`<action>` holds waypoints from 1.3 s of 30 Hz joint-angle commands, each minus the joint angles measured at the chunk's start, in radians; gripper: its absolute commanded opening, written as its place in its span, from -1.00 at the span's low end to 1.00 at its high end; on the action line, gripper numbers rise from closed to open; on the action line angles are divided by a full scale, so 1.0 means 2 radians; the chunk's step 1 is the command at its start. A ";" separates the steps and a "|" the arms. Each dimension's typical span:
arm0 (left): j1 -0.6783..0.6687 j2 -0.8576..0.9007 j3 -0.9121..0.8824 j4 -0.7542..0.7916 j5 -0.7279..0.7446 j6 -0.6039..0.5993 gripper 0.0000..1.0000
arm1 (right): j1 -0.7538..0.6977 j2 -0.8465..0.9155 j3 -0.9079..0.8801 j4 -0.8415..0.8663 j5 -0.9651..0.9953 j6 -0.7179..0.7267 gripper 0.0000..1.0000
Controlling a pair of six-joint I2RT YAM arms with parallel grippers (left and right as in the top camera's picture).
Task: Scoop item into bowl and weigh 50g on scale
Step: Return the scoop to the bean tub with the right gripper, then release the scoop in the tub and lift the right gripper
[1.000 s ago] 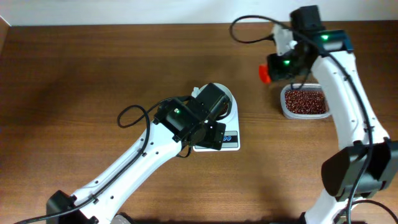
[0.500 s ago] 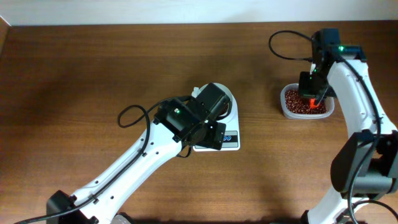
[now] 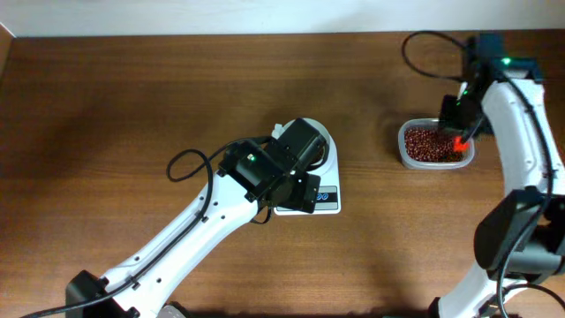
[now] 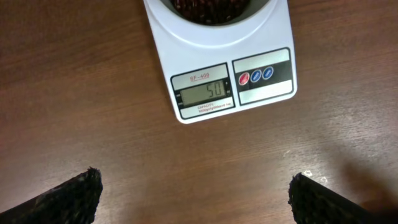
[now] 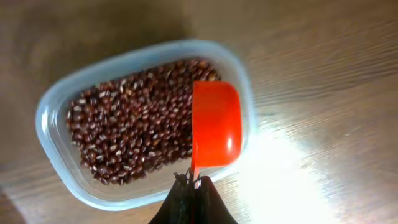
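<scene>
The white scale [image 4: 224, 74] shows 50 on its grey display in the left wrist view; it also shows in the overhead view [image 3: 325, 196]. The white bowl [image 4: 214, 14] stands on it with dark beans [image 4: 205, 6] inside, mostly cut off at the top edge. My left gripper [image 4: 194, 196] is open and empty above the table in front of the scale. My right gripper [image 5: 193, 186] is shut on the handle of the orange-red spoon [image 5: 214, 130], which lies over the right end of the clear tub [image 5: 56, 118] of reddish-brown beans [image 5: 130, 130].
The clear tub [image 3: 433, 146] stands at the back right of the brown table. My left arm [image 3: 265, 172] covers most of the bowl in the overhead view. A bright glare lies on the table right of the tub in the right wrist view.
My right gripper has carried the spoon from left of the tub rightwards, over the beans and to the tub's right end. The left arm has not moved.
</scene>
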 commanded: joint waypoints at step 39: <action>-0.001 0.000 -0.001 0.001 0.001 -0.003 0.98 | -0.172 0.092 0.002 0.035 -0.219 -0.122 0.98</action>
